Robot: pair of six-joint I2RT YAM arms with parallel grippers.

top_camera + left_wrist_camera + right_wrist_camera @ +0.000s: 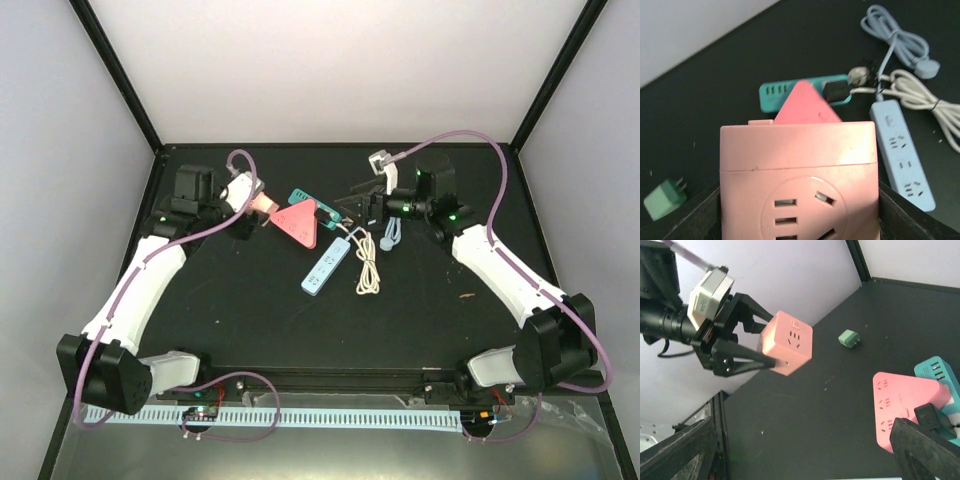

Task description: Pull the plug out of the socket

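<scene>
Socket cube [797,170], pink, sits clamped in the left claw [771,340]; the right claw [352,208] gapes wide, empty.

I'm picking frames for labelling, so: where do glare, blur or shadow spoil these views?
Left wrist view: glare washes out the top of the pink cube socket, and its near face is soft. Right wrist view: the camera's own fingers are dark and blurred; the cube and the green plug are sharp. Top view: even light, no hard shadows on the table.
</scene>
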